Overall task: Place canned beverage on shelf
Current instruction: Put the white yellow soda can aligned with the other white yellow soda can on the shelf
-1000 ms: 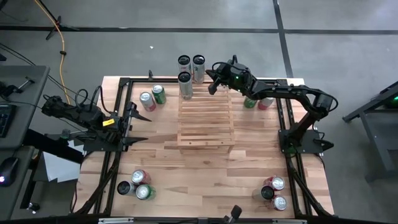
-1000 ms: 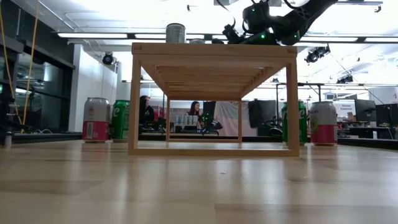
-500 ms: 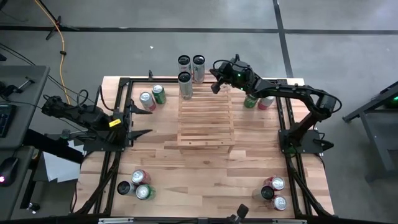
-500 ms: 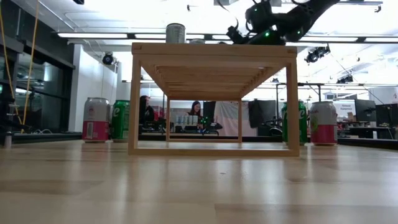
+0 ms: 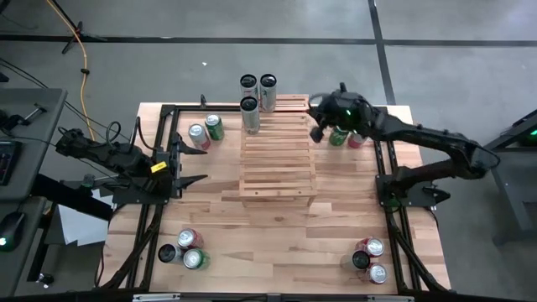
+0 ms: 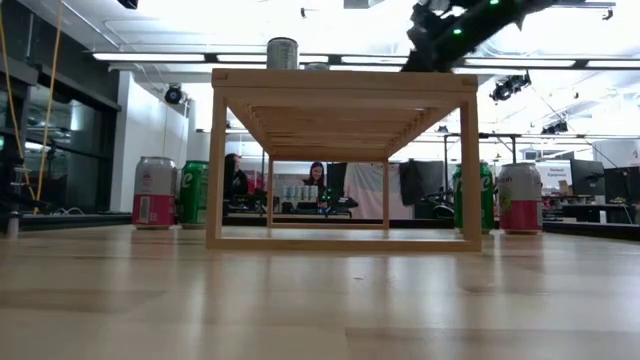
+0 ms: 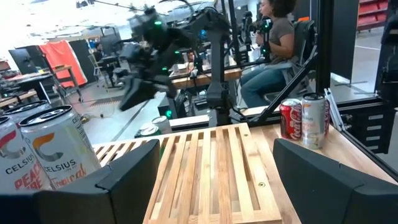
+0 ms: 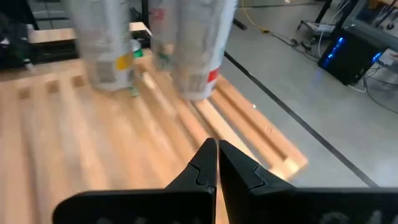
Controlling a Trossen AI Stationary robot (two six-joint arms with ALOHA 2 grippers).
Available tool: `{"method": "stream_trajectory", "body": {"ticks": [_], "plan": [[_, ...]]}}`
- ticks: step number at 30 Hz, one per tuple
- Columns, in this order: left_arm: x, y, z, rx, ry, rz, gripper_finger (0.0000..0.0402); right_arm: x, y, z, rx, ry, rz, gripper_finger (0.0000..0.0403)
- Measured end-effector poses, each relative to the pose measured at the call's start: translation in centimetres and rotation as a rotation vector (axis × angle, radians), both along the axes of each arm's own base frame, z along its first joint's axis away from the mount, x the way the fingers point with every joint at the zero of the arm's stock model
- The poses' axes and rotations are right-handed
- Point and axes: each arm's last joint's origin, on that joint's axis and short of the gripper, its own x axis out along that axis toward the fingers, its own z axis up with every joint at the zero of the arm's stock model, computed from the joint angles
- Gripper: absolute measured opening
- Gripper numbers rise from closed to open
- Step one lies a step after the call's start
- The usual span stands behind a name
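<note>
The two cans (image 7: 43, 149) nearest the left gripper (image 5: 191, 163) read CELSIUS, one adding PEACH. A red can (image 7: 291, 119) past the shelf (image 5: 278, 156) shows looping white script I cannot read. Since a second ago the right gripper (image 5: 318, 134), fingers pressed together and holding nothing, has swung from the shelf's back edge to its back right corner, beside a green can (image 5: 337, 137). Three cans (image 5: 251, 115) stand at the shelf's back left; its other slats are bare. The left gripper waits left of the shelf, fingers spread.
</note>
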Motion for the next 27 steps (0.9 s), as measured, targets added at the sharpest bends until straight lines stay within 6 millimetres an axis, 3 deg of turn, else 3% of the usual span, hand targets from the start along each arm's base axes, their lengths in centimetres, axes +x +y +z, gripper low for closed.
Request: {"method": "stream_trajectory", "body": {"ticks": [5,12,16,27], "plan": [[0.0,0.0,0.0,-0.001,0.000,0.000,0.0305,-2.6,3.5,-2.3,-0.006,-0.130,0.036,0.0000],[0.0,0.1,0.0,0.013,0.000,0.014,0.0305,-4.7,7.0,-4.5,-0.035,-0.477,0.225,0.0000],[0.0,0.1,0.1,0.014,-0.006,0.043,0.0305,-4.8,8.0,-4.8,-0.053,-0.583,0.296,0.0000],[0.2,0.1,-0.1,0.020,0.007,0.057,0.0305,-4.2,9.1,-4.7,-0.102,-0.585,0.367,0.0000]]}}
